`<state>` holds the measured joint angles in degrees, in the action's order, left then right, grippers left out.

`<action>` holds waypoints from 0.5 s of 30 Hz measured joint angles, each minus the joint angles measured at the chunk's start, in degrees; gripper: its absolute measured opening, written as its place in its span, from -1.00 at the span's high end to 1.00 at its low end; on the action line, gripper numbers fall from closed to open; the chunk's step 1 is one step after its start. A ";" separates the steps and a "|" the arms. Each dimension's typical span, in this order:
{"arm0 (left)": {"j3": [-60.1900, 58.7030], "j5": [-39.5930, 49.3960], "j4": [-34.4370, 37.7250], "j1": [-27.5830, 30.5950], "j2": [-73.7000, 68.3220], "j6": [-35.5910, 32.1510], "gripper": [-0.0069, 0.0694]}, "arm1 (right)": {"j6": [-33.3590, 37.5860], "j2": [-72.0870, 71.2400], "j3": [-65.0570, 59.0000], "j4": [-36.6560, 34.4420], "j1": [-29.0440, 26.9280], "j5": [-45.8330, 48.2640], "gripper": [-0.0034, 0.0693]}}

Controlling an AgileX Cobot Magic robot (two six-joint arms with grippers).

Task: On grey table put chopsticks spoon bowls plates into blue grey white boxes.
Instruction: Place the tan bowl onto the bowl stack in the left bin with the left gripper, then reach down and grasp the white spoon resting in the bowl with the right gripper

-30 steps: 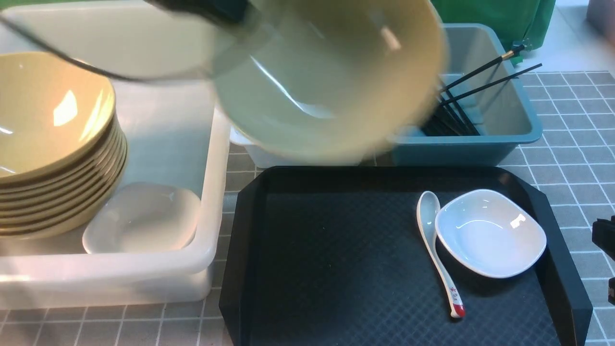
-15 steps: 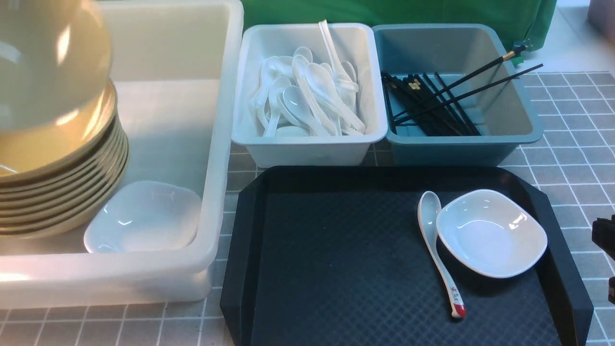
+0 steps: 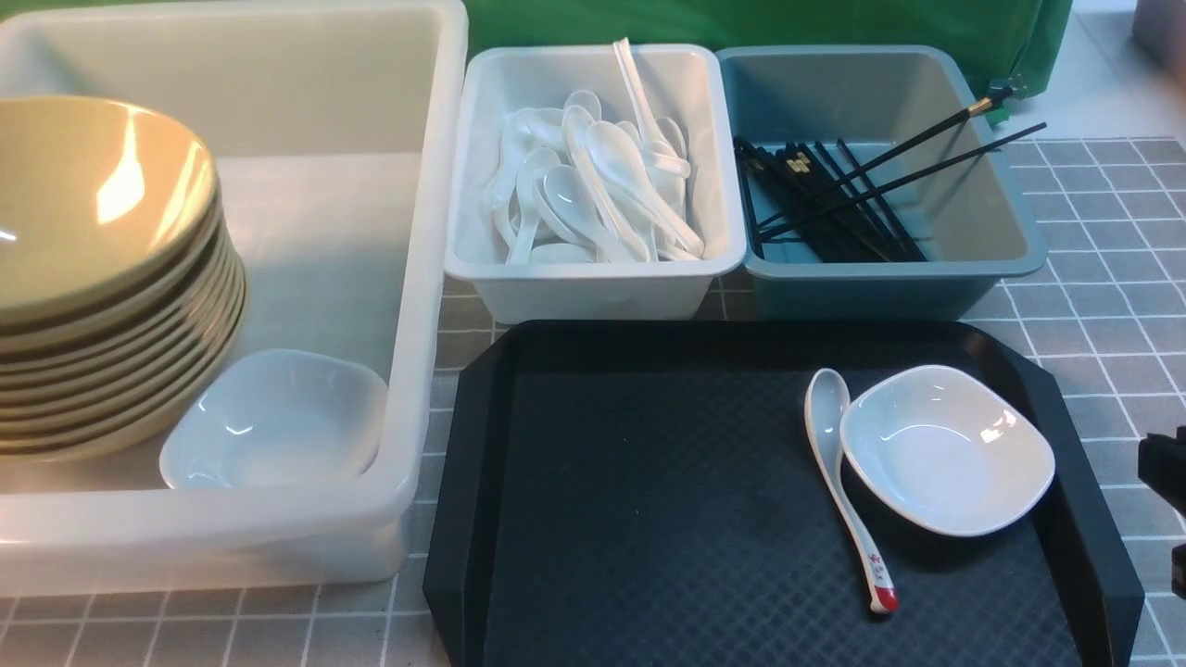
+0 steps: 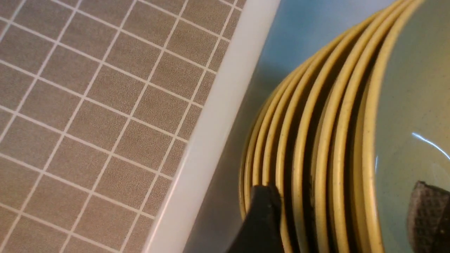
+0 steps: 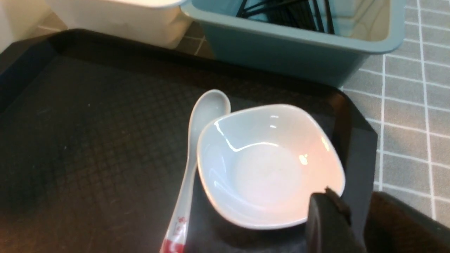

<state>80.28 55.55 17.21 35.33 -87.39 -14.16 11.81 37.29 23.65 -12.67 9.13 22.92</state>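
Bowl (image 3: 93,204) now stacked, left fingers (image 4: 262,218) straddling its rim

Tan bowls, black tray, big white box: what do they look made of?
The bowls: glossy glazed ceramic or melamine, cannot tell which; sharp highlights, fine specks on the rims. The tray: probably matte moulded plastic; diamond-textured surface, little shine. The big white box: looks like translucent, semi-gloss plastic; light glows through its thin walls.
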 joint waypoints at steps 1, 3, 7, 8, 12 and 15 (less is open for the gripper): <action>0.00 0.06 -0.12 -0.16 0.00 0.38 -0.58 | 0.17 0.00 0.00 -0.84 0.00 0.44 0.35; 0.21 0.60 -0.13 -0.60 0.24 1.17 -0.77 | 1.56 0.00 0.00 -2.52 0.24 1.49 0.35; 2.47 2.85 -0.30 -2.36 3.21 2.07 -0.91 | 4.95 1.41 2.20 -5.83 2.93 5.97 0.34; 4.15 4.03 -0.10 -3.35 5.42 2.61 -0.91 | 5.27 3.67 4.47 -6.07 4.37 8.72 0.34; 7.23 6.49 0.09 -7.41 11.39 2.79 -0.88 | 5.43 10.91 10.03 -6.46 7.54 13.71 0.27; 7.40 7.69 0.09 -12.51 17.29 2.97 -0.66 | 4.48 19.69 14.81 -6.60 11.00 15.31 0.15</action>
<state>87.68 63.24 17.30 22.82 -70.11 -11.20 16.29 56.98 38.46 -19.26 20.13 38.23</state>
